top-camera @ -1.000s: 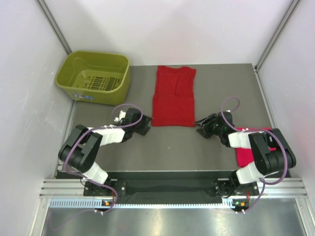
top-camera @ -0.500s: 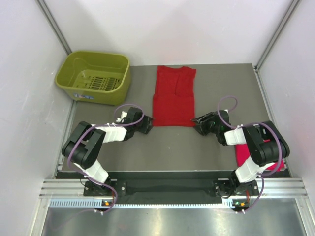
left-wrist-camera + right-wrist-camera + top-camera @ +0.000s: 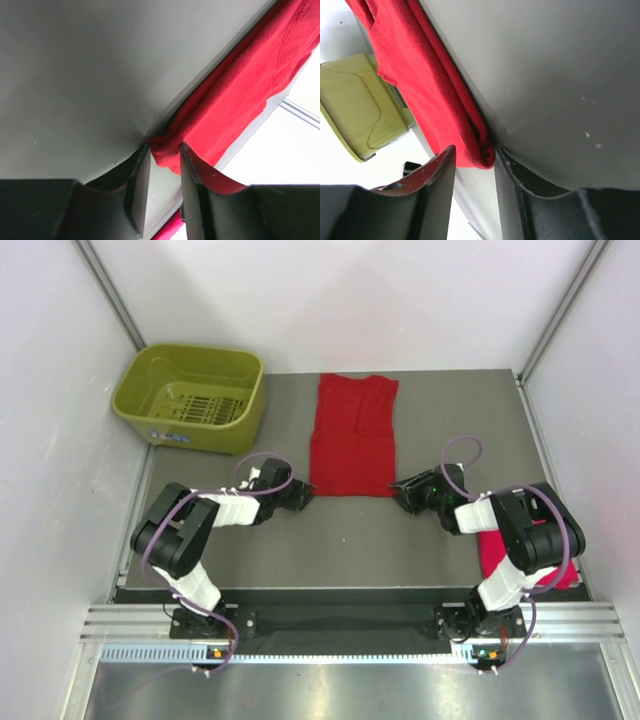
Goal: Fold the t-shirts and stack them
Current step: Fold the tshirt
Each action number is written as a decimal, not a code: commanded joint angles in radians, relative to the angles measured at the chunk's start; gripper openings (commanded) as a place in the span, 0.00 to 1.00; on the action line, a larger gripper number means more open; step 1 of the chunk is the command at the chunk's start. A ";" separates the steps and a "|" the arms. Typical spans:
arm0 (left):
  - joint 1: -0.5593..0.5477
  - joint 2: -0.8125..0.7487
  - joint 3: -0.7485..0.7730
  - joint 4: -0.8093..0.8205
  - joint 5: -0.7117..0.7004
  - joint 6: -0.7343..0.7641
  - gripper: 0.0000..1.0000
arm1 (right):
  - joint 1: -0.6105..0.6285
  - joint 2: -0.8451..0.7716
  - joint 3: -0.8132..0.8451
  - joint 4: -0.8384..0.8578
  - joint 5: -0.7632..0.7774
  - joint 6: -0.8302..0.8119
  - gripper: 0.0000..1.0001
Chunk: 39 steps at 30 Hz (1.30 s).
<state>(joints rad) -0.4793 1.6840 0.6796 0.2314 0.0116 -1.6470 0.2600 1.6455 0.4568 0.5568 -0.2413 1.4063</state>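
The deep red t-shirt lies folded into a long strip in the middle of the grey table. My left gripper is at its near left corner. In the left wrist view that gripper pinches the bunched corner of the shirt between its tips. My right gripper is at the near right corner. In the right wrist view that gripper stands narrowly open around the rounded, unsqueezed fold of the shirt. The pinkish red t-shirt lies folded at the near right, mostly hidden under the right arm.
An olive-green plastic basket stands at the back left of the table, also seen in the right wrist view as the basket beyond the shirt. White walls close in the table on three sides.
Both grippers have slid inward and slightly forward to the shirt's near corners, the right one slightly more than the left. The shirt has not moved.
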 commanded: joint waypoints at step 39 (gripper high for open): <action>-0.262 -0.687 -0.195 -0.645 0.004 0.102 0.00 | 0.293 -1.084 -0.231 -0.936 0.237 -0.256 0.00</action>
<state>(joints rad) -0.7189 1.0550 0.4561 -0.2550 0.0963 -1.5421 0.4934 0.6098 0.2207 -0.2581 -0.0856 1.1313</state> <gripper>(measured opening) 0.035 0.024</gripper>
